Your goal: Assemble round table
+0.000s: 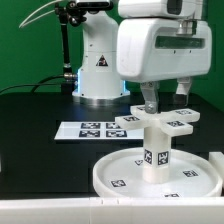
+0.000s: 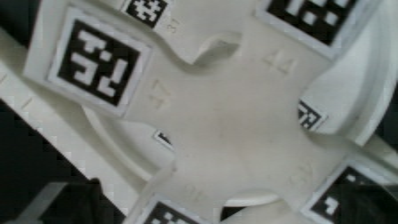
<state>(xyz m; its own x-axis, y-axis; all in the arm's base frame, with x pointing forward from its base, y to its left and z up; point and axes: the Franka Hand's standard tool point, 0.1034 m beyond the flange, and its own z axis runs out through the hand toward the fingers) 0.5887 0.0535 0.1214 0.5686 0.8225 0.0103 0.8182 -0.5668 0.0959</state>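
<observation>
While the marker board (image 1: 88,129) lies flat on the dark table (image 1: 30,130) toward the exterior view's left, well apart from the work, everything that matters is stacked in one upright column nearer the middle and right: the round disc (image 1: 120,176) lies rim-up at the front, the short thick leg (image 1: 155,150) stands upright at about its centre, and the cross-shaped base (image 1: 160,121) sits level across the leg's top. The gripper (image 1: 160,104) hangs straight above that cross, so the piece lies directly below the fingers and the leg's long axis runs vertically, in line with the wrist. Its two fingers come down on either side of the cross's middle; they are fully open, not closed against it. From the wrist view, the cross (image 2: 222,115) fills nearly the whole picture, its tagged arms spreading outward, which fits a hand very close over its centre. The arm's big white wrist housing points downward, with the rest of the arm rising behind it. Judging from this, the coming move turns on keeping cross and leg on one shared vertical axis; any sideways offset or tilt could tip the leg on the disc.
</observation>
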